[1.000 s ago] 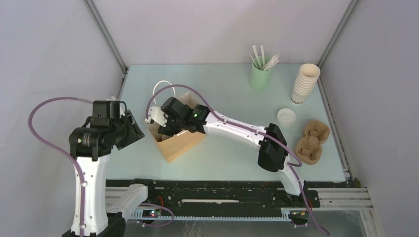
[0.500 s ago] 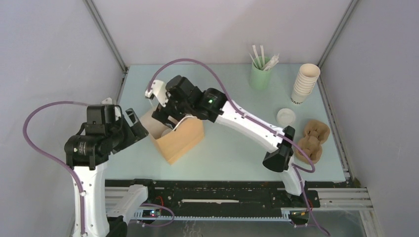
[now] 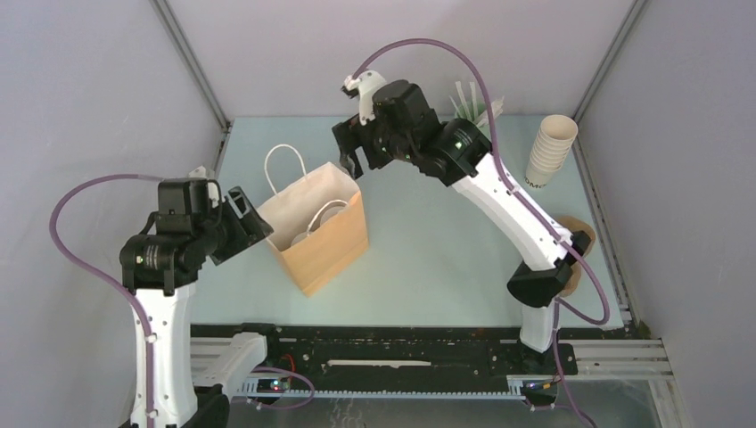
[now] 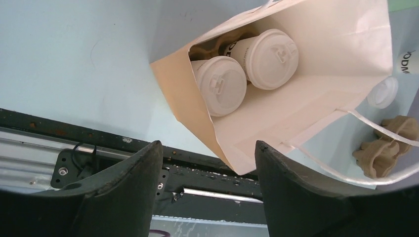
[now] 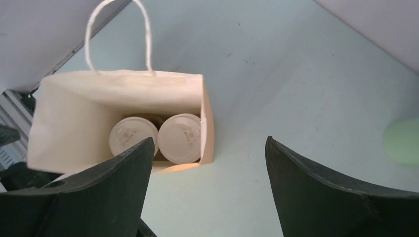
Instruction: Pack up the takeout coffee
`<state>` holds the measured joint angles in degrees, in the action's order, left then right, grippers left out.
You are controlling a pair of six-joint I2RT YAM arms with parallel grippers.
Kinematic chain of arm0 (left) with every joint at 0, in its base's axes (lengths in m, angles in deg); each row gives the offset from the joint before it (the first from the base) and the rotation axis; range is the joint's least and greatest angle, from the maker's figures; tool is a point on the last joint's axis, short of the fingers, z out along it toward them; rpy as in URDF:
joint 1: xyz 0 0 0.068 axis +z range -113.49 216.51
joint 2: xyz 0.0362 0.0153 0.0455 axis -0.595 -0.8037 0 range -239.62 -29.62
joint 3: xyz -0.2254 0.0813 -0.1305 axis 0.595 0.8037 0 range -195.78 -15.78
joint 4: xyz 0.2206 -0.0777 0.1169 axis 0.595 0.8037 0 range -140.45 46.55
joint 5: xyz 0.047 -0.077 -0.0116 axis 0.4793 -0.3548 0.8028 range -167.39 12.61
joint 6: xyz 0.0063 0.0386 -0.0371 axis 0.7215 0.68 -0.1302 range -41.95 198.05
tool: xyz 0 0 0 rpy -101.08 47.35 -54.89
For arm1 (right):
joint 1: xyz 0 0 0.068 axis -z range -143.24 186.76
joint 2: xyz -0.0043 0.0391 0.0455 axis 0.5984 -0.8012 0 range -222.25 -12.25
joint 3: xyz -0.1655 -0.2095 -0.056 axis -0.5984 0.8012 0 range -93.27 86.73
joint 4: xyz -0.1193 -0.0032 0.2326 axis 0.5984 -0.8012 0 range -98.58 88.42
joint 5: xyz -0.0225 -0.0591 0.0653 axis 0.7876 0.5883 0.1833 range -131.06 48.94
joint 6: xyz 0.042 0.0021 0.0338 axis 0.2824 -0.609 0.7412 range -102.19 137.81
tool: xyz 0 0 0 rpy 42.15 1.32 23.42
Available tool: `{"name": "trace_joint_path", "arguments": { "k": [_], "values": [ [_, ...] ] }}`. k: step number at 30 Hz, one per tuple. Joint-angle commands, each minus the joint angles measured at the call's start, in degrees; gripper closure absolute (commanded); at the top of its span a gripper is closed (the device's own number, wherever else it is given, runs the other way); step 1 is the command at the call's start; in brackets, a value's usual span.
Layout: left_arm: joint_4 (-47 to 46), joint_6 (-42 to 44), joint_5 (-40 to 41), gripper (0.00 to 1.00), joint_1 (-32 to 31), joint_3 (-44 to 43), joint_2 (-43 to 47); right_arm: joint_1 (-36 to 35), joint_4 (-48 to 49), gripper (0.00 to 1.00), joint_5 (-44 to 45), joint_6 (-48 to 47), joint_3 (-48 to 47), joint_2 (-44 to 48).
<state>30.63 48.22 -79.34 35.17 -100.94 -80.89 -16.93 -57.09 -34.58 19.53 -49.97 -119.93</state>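
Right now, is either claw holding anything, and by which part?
Nothing is held. The left claw and right claw are both open and empty; the two lidded cups sit inside the paper bag.

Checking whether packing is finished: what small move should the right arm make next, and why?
Probably draw the right claw back toward its base: both lidded cups sit side by side inside the paper bag, and the claw is open, empty and clear of it.

My left fingers [image 4: 126, 192] are spread wide and empty, my left arm [image 3: 165, 303] bent upright. My right fingers [image 5: 94, 197] are parted and empty, my right arm [image 3: 508, 201] stretched far forward and raised.
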Motion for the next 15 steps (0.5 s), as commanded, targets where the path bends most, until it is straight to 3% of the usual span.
{"name": "trace_joint_path", "arguments": {
  "k": [1,6,11,15],
  "values": [
    [-1.2,-0.9,0.1,0.28,0.4,-1.2,-3.0,3.1,-4.0,0.15,-4.7,8.4,-5.2,-5.2],
    [-1.6,-1.7,0.5,0.37,0.4,-1.2,-6.5,4.2,-3.3,0.19,-8.7,9.3,-5.4,-9.3],
    [-1.3,-2.1,1.8,0.43,0.4,0.2,-7.3,4.0,-3.0,0.20,-3.6,6.1,-2.8,-11.4],
    [-1.7,-2.4,1.7,0.54,0.4,1.5,-7.4,3.1,-2.2,0.28,0.2,1.8,-2.8,-13.4]
  ]
}}
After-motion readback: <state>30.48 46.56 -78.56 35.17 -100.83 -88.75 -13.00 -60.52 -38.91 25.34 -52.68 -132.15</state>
